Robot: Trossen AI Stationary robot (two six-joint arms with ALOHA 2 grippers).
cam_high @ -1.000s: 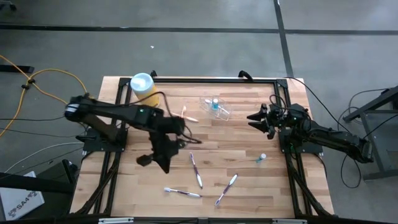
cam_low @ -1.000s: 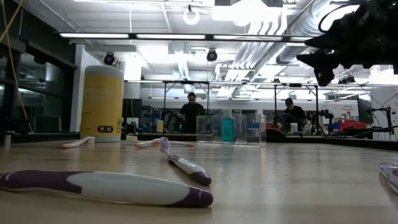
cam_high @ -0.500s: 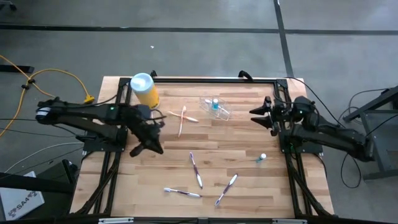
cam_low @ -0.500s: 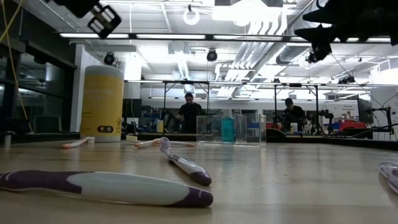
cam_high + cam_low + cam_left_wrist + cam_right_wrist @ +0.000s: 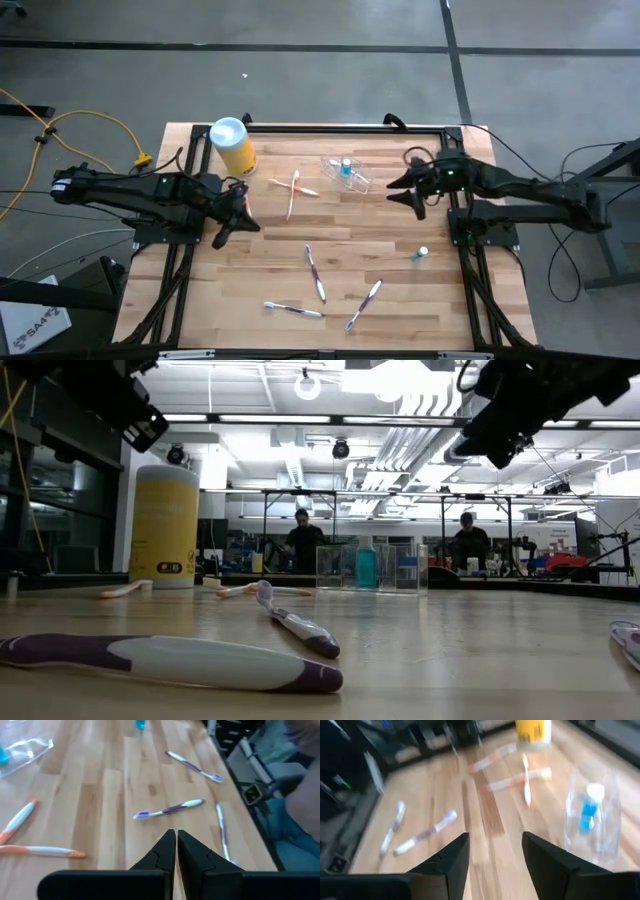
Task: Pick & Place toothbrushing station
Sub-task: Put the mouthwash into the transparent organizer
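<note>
The clear holder cup waits near the top middle of the tabletop, with the right tool close by.

The toothbrushing station (image 5: pixel 347 172) is a see-through plastic cup lying on the wood just right of the top middle in the high view, with something blue inside it; it looks light, thin and smooth, so it may slip or bend if squeezed hard; a soft pinch across its walls near the middle seems the safest hold; the right tool (image 5: pixel 398 187) hangs just to its right with its fingers partly open and nothing in them; two orange toothbrushes (image 5: pixel 291 187) lie crossed to the cup's left; the yellow canister (image 5: pixel 232 145) stands further left; the left tool (image 5: pixel 232 222) sits at the left side, pinched shut and holding nothing.
</note>
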